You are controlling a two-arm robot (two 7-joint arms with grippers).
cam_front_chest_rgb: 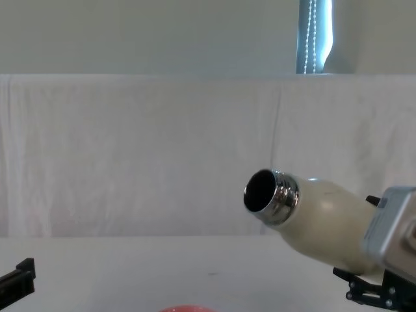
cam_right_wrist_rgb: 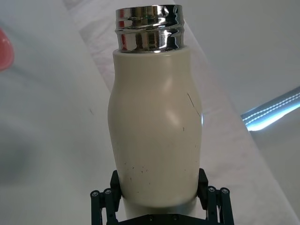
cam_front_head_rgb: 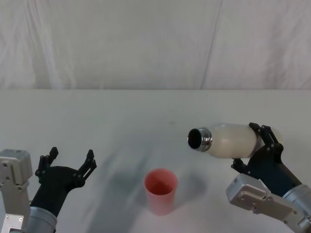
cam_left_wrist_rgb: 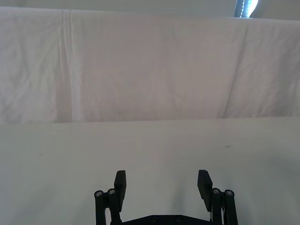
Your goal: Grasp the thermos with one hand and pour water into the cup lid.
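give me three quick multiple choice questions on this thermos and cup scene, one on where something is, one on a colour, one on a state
1. Where is the cup lid on the table?
A. between the two grippers, near the robot
B. far back by the cloth backdrop
C. under the left gripper

2. What colour is the cup lid?
A. blue
B. pink-red
C. green

3. How is the thermos held?
A. standing upright on the table
C. lying flat on the table, untouched
B. tipped on its side in the right gripper, open neck toward the robot's left

Answers:
1. A: in the head view it stands between the open left gripper and the right arm.
2. B: its wall and rim show pink-red.
3. B: the right gripper's fingers clamp the cream body, and the steel neck points sideways, above and to the right of the cup.
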